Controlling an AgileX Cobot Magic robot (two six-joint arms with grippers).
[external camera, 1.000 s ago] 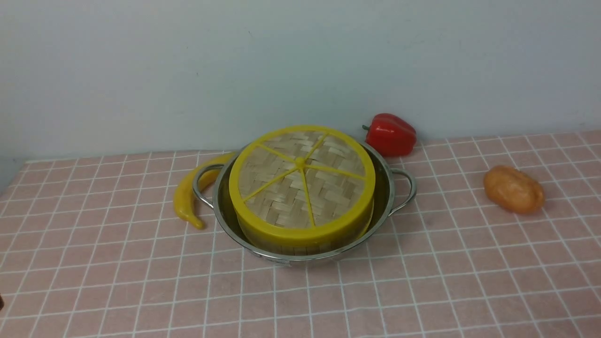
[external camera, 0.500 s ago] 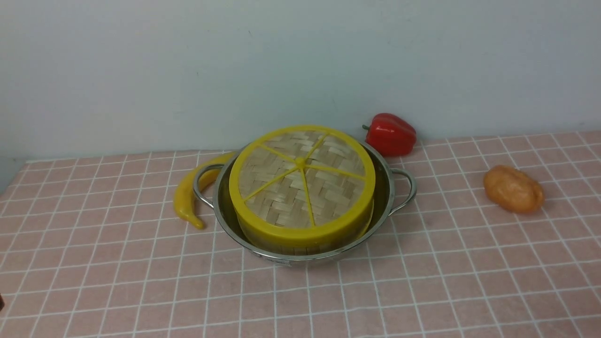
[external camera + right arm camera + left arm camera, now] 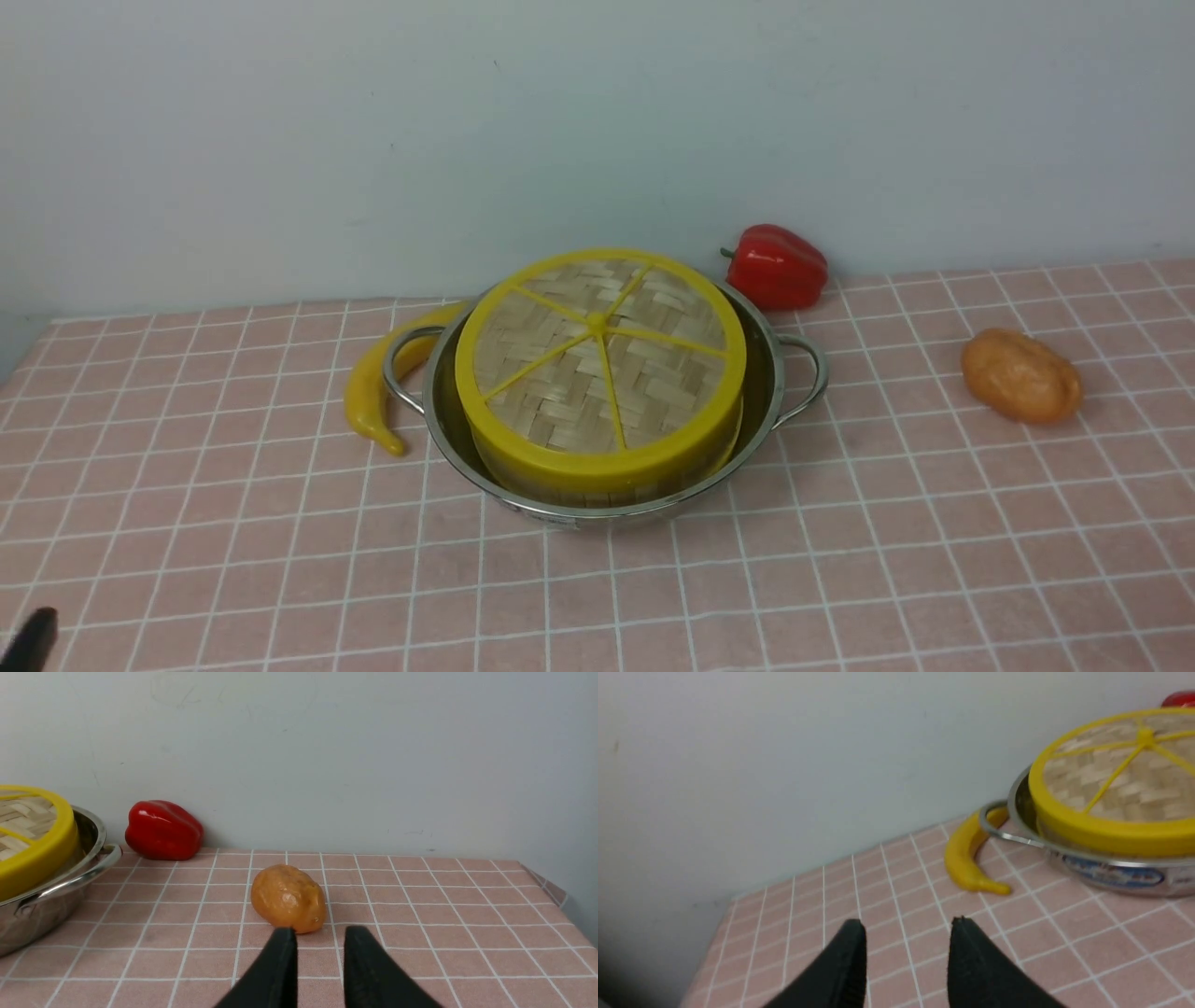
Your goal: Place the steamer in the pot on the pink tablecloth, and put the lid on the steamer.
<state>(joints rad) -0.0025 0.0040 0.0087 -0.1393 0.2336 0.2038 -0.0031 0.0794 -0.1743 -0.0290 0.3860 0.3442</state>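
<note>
The steel pot (image 3: pixel 775 392) stands on the pink tablecloth (image 3: pixel 840 560) in the middle. The steamer (image 3: pixel 653 483) sits inside it, only its side showing under the lid (image 3: pixel 597 359), which lies flat on top. The lid (image 3: pixel 1120 779) and pot (image 3: pixel 1111 875) also show in the left wrist view, and the pot (image 3: pixel 51 896) and lid (image 3: pixel 32 849) in the right wrist view. My left gripper (image 3: pixel 908 926) is open and empty, high over the cloth, apart from the pot; one fingertip (image 3: pixel 33 635) shows at the front view's near left corner. My right gripper (image 3: pixel 320 933) is open and empty, near the potato.
A yellow banana (image 3: pixel 369 392) lies against the pot's left handle. A red bell pepper (image 3: pixel 777 266) lies by the wall behind the pot. A brown potato (image 3: pixel 1022 376) lies to the right. The wall runs close behind; the cloth's right edge (image 3: pixel 556 896) drops off.
A black fingertip of my left gripper has come further into the front view at the near left corner. The pot, steamer and lid have not moved.
</note>
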